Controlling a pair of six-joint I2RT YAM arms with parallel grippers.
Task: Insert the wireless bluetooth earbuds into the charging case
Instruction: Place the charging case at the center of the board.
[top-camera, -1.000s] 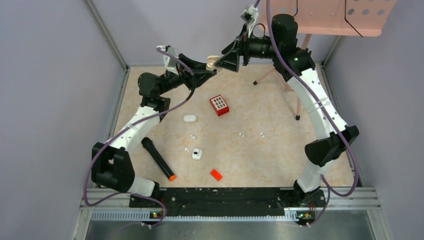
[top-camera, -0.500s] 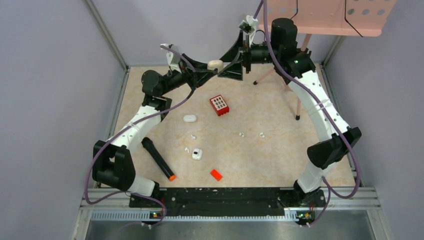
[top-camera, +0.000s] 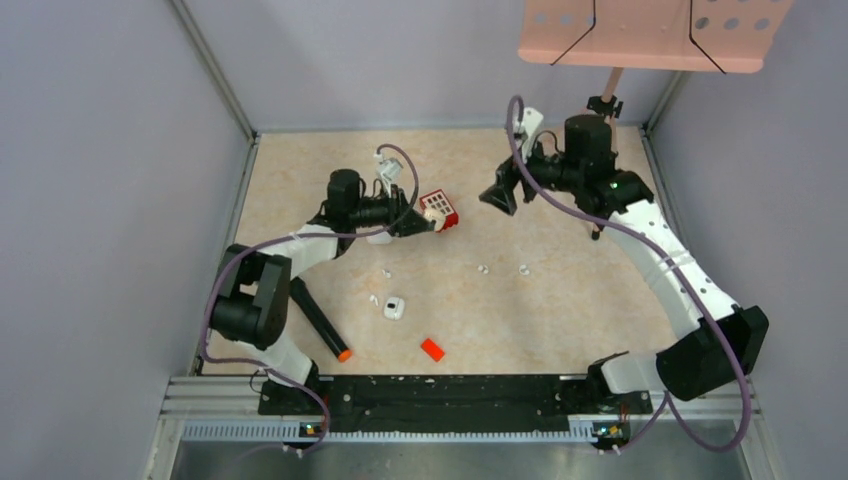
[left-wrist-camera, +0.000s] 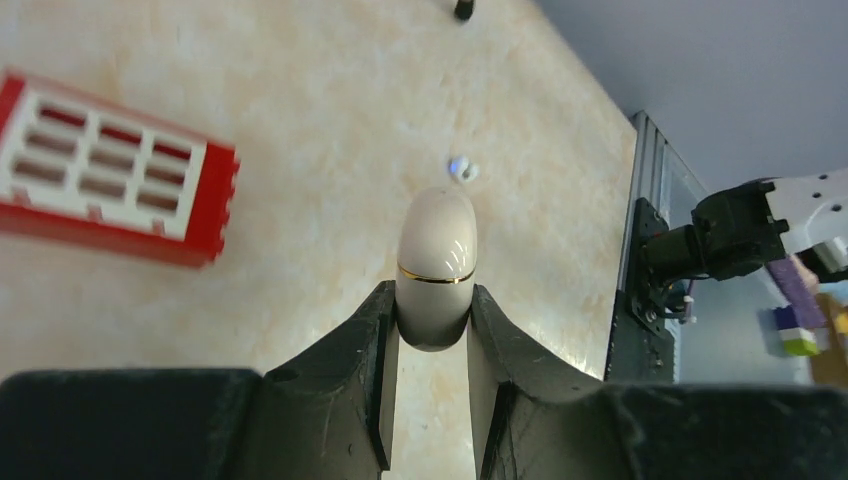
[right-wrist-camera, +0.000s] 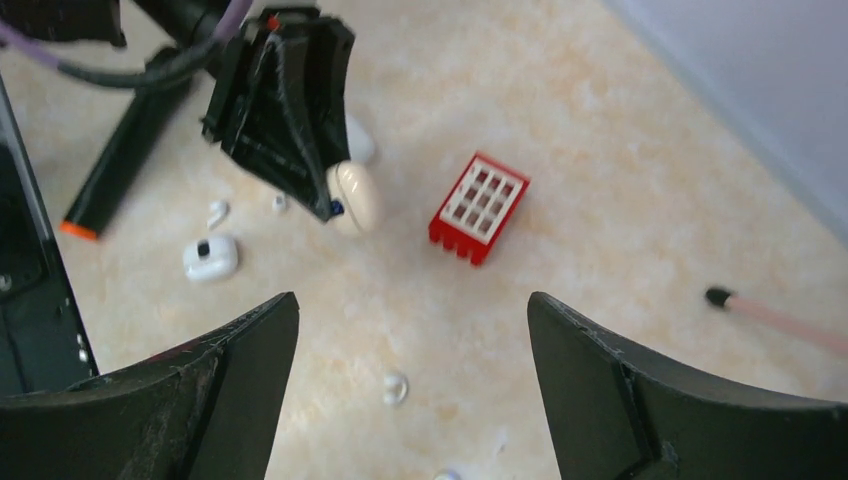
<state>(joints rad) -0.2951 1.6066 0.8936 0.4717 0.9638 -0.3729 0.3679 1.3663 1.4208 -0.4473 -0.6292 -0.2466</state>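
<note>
My left gripper (top-camera: 418, 224) is shut on a closed cream charging case with a gold seam (left-wrist-camera: 437, 262), held low over the table next to the red block (top-camera: 438, 210). The case also shows in the right wrist view (right-wrist-camera: 355, 197). My right gripper (top-camera: 497, 195) is open and empty, above the table to the right of the red block. Several tiny white earbuds lie loose on the table: two (top-camera: 386, 272) (top-camera: 374, 299) left of centre, two (top-camera: 483, 268) (top-camera: 523, 268) right of centre. One earbud (right-wrist-camera: 395, 388) lies below my right gripper (right-wrist-camera: 411, 300).
A small white open case (top-camera: 394, 307) sits near the left earbuds. Another white piece (right-wrist-camera: 358, 140) lies under the left arm. A black marker with an orange tip (top-camera: 318, 318) lies at the left, an orange-red chip (top-camera: 432, 349) near the front. A pink stand's leg (top-camera: 595, 235) stands at the back right.
Both arms have come down from high at the back. The left gripper brought the cream case down beside the red block. The right gripper has moved away from it to the right.
</note>
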